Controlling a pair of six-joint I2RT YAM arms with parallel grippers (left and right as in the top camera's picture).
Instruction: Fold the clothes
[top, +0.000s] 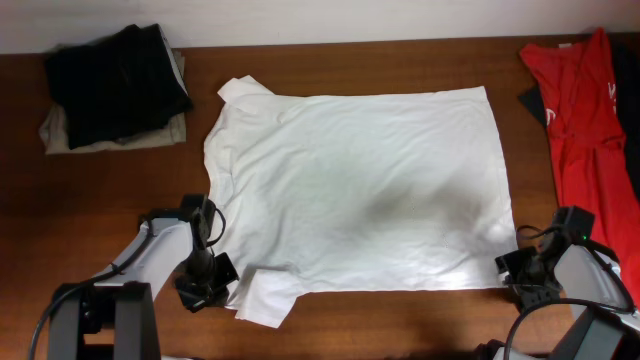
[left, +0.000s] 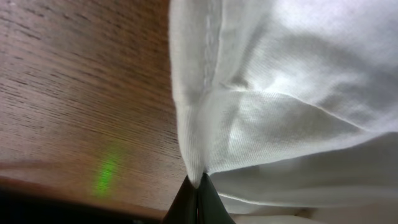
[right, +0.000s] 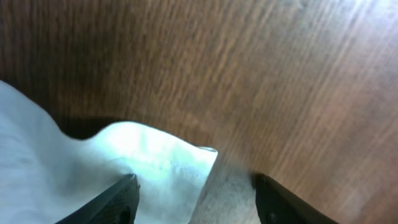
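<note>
In the upper left of the overhead view a pile of black and beige clothes (top: 115, 85) is sitting on the brown desk (top: 100, 200). The black piece is covering most of the beige one, so only a beige rim is showing. Low on the left the arm is hiding its own fingertips from above. The wrist view is showing the left pincer (left: 198, 199) squeezed fully together on a fold of the white T-shirt (top: 360, 190), at a stitched edge; which seam it is cannot be told so close up.

The T-shirt is lying spread across the middle of the desk, shoulders to the left and hem to the right. A plain white side is facing up, with a faint grey patch near its centre too dim to make out. One sleeve (top: 240, 92) is pointing to the upper left and the other (top: 268, 298) is sticking out toward the bottom edge. Bare wood is running between the pile and the T-shirt, and in a thin strip below it.

At the lower right the right pincer (right: 196, 202) is standing wide open and gripping nothing, with the T-shirt's corner lying loose between its fingers. Another bare strip is separating the T-shirt from the red shirt (top: 580, 100), which is being cut off by the right edge of the frame.
</note>
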